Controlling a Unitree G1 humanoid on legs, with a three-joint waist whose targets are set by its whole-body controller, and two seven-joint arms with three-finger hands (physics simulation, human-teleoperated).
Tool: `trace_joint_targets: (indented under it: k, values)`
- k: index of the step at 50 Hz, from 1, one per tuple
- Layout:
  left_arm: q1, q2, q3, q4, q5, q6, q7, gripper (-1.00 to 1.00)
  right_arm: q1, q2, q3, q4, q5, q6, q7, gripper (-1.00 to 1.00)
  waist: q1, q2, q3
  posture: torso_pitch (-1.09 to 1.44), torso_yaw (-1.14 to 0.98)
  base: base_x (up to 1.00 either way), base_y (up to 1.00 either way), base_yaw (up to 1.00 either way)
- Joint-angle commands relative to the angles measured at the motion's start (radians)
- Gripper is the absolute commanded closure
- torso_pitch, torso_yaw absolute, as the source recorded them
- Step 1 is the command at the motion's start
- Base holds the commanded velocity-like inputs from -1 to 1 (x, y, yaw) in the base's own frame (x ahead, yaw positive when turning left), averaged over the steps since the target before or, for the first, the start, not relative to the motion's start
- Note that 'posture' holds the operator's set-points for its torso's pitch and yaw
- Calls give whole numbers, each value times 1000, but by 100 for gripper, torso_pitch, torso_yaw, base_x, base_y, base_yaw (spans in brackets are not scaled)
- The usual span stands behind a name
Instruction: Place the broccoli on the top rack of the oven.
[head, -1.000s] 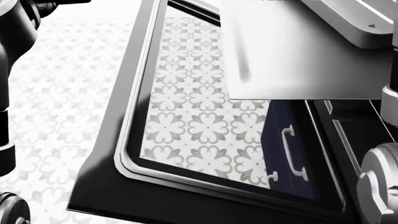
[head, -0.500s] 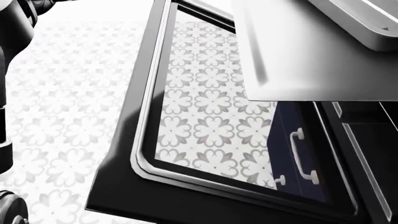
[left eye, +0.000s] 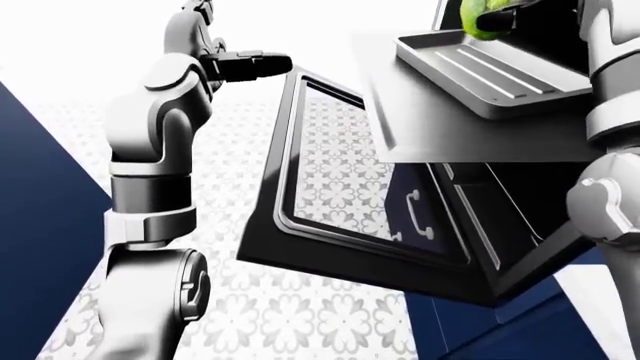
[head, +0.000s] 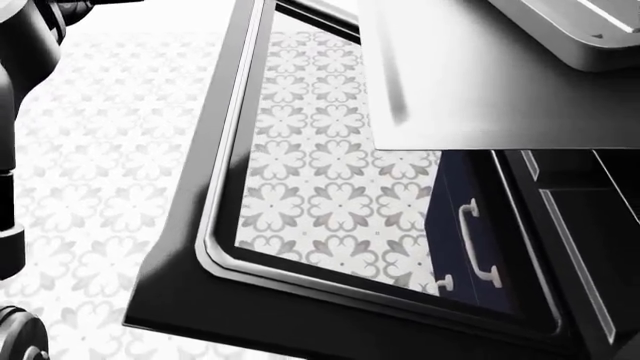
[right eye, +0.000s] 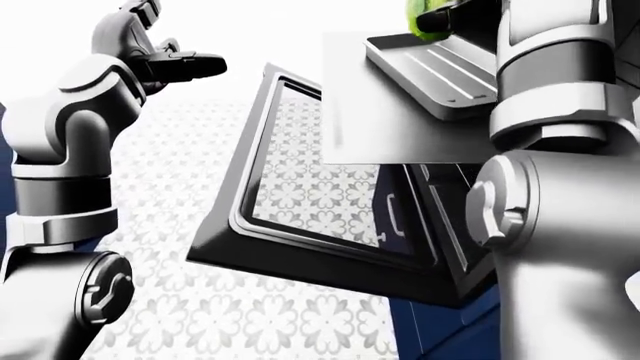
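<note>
the oven door (left eye: 330, 232) hangs open, its glass window showing the patterned floor (left eye: 260, 315) beneath. a flat grey rack (left eye: 460, 127) juts out above the door, carrying a ribbed metal tray (left eye: 490, 75). the green broccoli (left eye: 485, 19) sits at the top edge of the left-eye view, just above the tray, beside the right arm; the right hand's dark fingers hold it. the left hand (left eye: 250, 65) is raised left of the door, dark fingers extended, holding nothing.
</note>
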Motion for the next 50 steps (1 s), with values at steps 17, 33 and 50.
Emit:
trace_joint_targets:
  k: [17, 33, 50]
  values:
    - [-32, 20, 13, -26, 3, -36, -3, -100, 29, -17, -7, 37, 26, -188, -228, 100, 4, -14, -41, 0, 0, 0, 0, 0]
    - [-21, 15, 10, -31, 3, -39, -1, -100, 77, -36, -14, 37, 35, -206, -290, 100, 7, -21, -44, 0, 0, 0, 0, 0]
    - [-26, 15, 11, -21, 4, -44, -1, -100, 94, -38, -11, 35, 38, -203, -293, 100, 9, -23, -44, 0, 0, 0, 0, 0]
